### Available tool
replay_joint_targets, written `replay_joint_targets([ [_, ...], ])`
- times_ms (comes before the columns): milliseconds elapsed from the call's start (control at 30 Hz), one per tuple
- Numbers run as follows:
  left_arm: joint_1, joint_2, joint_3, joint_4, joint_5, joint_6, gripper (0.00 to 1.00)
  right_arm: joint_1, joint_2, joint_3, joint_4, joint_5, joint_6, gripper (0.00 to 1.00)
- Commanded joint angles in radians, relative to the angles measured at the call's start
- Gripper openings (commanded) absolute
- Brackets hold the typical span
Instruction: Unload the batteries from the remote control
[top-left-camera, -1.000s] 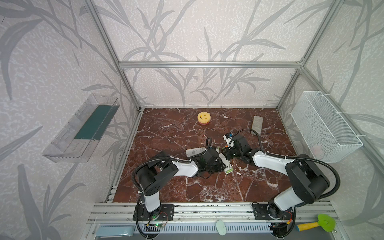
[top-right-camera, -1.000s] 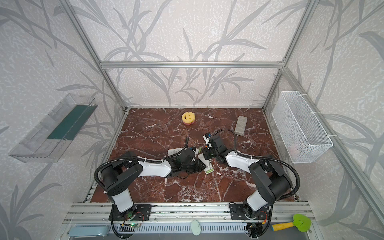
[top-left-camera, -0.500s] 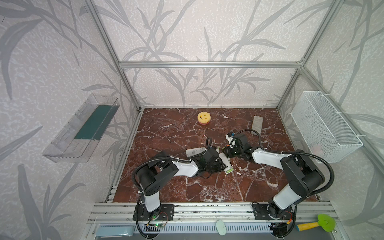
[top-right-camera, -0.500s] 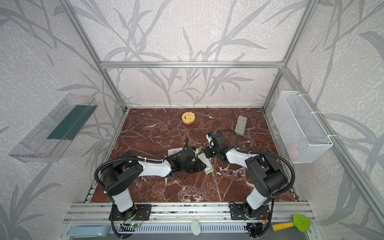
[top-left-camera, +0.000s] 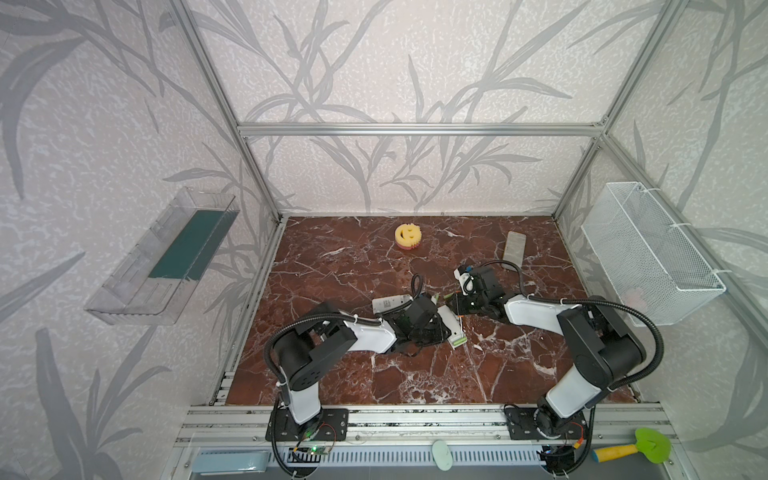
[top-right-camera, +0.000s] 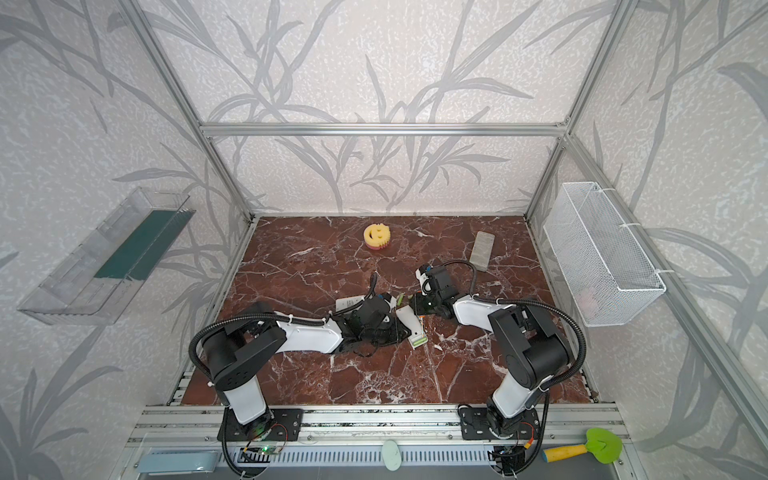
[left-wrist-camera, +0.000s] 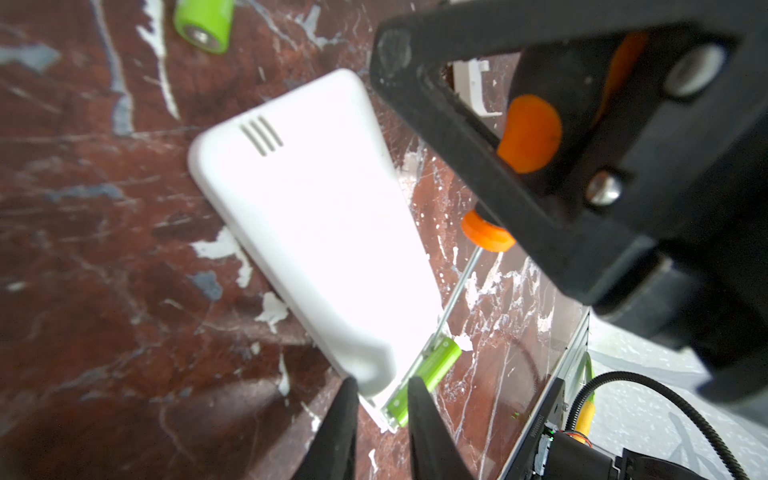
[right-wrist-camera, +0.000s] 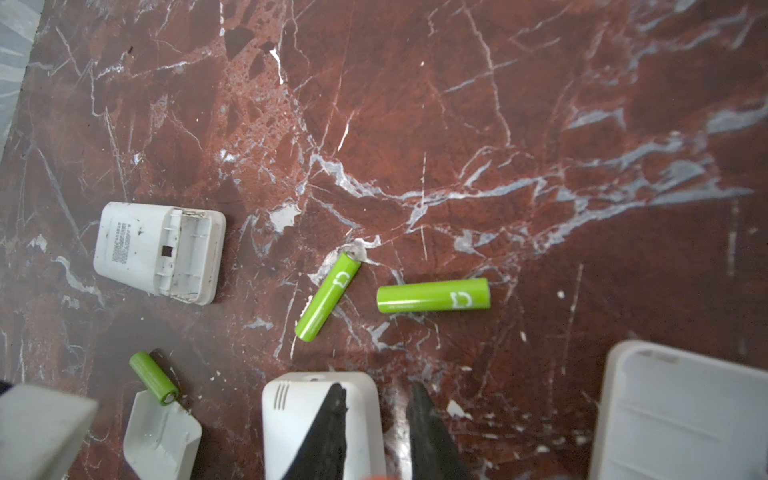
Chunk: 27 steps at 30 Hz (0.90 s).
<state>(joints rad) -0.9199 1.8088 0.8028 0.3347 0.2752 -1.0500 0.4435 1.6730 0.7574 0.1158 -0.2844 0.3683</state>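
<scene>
Left gripper (left-wrist-camera: 380, 419) fingers narrowly parted, empty, tips at white remote (left-wrist-camera: 316, 216) end beside seated battery (left-wrist-camera: 428, 374). Right gripper (right-wrist-camera: 376, 432) fingers clamp orange-handled screwdriver (left-wrist-camera: 528, 137); three loose batteries (right-wrist-camera: 432, 296) ahead of fingertips

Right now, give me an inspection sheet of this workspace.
Surface: red-brown marble top, white-veined.
Job's things: white remote lying back up, one green battery in its open end; three loose batteries; second remote, its bay empty.
Clutter: white cover, yellow smiley sponge, grey slab.
Grippers: right claw shut on the orange-handled screwdriver, whose tip is at the seated battery; left claw at the remote's open end, grip unclear.
Cables: black cable loop at each wrist.
Surroundings: wire basket on the right wall, clear tray on the left wall.
</scene>
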Motion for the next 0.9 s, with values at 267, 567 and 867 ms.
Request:
replay_joint_targets([
  [267,0.007,0.040,-0.009,-0.048,-0.034,-0.009,0.25,-0.018,0.025,0.031,0.007,-0.039,0.039,0.00],
  [567,0.007,0.050,-0.008,-0.037,-0.035,-0.010,0.25,-0.028,0.011,0.029,0.058,-0.103,0.118,0.00],
  [867,0.012,0.044,-0.008,-0.036,-0.037,-0.006,0.25,-0.029,-0.013,0.034,0.022,-0.081,0.087,0.00],
])
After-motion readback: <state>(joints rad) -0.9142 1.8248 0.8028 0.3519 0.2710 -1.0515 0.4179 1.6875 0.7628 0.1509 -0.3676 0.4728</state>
